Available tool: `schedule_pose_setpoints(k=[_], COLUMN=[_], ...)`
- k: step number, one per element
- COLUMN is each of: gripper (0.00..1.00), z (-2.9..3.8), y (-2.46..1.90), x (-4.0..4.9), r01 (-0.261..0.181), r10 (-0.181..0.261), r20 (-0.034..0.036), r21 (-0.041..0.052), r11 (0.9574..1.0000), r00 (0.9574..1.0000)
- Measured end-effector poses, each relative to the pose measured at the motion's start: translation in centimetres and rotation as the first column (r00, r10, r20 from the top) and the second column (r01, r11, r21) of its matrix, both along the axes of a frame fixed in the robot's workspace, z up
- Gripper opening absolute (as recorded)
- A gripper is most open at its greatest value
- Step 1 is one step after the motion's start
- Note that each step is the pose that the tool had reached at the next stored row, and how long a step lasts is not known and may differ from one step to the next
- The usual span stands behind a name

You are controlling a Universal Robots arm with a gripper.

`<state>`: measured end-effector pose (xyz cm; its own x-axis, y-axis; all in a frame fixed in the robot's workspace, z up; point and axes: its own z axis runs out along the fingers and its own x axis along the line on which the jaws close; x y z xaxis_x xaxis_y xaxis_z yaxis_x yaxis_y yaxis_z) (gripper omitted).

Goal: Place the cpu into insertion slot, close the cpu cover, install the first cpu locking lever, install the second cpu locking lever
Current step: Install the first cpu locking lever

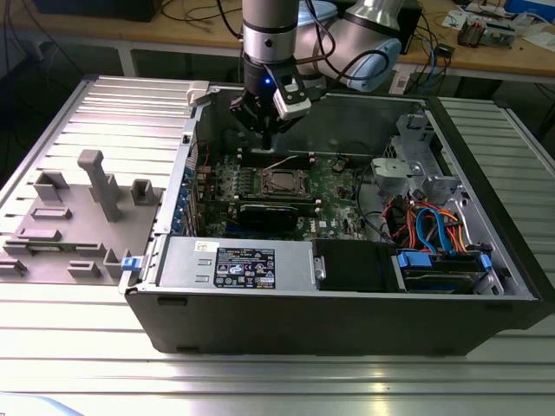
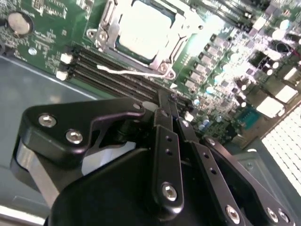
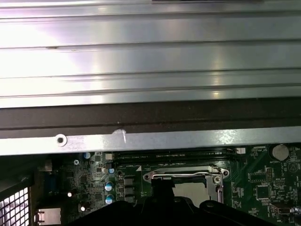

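Placement appears complete: the cpu (image 2: 141,30), a flat square with a dull silver top, sits in the insertion slot (image 1: 281,182) on the green circuit board (image 2: 51,28). The cpu cover (image 2: 109,23), a thin bright metal frame, lies flat around it. One thin wire lever (image 2: 127,72) angles loose over the black memory slots (image 2: 94,59), judged unlatched; the second cannot be judged. The black gripper (image 2: 170,104) hovers above the memory slots, jaws pressed together, carrying nothing.

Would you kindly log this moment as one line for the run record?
cpu: under closed cpu cover | lever: unlatched, across memory slots | tool: shut, above memory slots
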<state>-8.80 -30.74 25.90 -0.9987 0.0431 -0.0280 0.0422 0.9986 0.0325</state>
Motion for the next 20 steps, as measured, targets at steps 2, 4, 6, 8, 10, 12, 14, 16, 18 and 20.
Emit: schedule_pose_setpoints(k=[2, 4, 6, 8, 10, 12, 14, 16, 18, 20], gripper=[0.11, 0.11, 0.11, 0.11, 0.11, 0.11, 0.11, 0.11, 0.11, 0.11], z=[0.0, -0.08, -0.18, -0.4, -0.54, -0.66, -0.8, -0.97, -1.15, -1.32], y=[0.0, 0.01, -0.04, -0.12, -0.14, -0.14, -0.15, -0.14, -0.14, -0.14], x=[0.0, 0.0, 0.01, 0.12, 0.28, 0.63, 0.95, 1.16, 1.4, 1.63], r01=[0.0, 0.001, 0.002, 0.006, 0.007, 0.007, 0.007, 0.006, 0.004, 0.004], r10=[0.0, -0.001, -0.002, -0.006, -0.007, -0.007, -0.007, -0.006, -0.004, -0.004], r20=[0.0001, 0.0001, 0.0002, 0.0003, 0.0002, 0.0, 0.0001, 0.0002, 0.0002, 0.0002], r21=[-0.0002, 0.0128, 0.035, 0.0404, 0.042, 0.0423, 0.0424, 0.0423, 0.0424, 0.0424], r11=[1.0, 0.9999, 0.9994, 0.9992, 0.9991, 0.9991, 0.9991, 0.9991, 0.9991, 0.9991], r00=[1.0, 1.0, 1.0, 1.0, 1.0, 1.0, 1.0, 1.0, 1.0, 1.0])
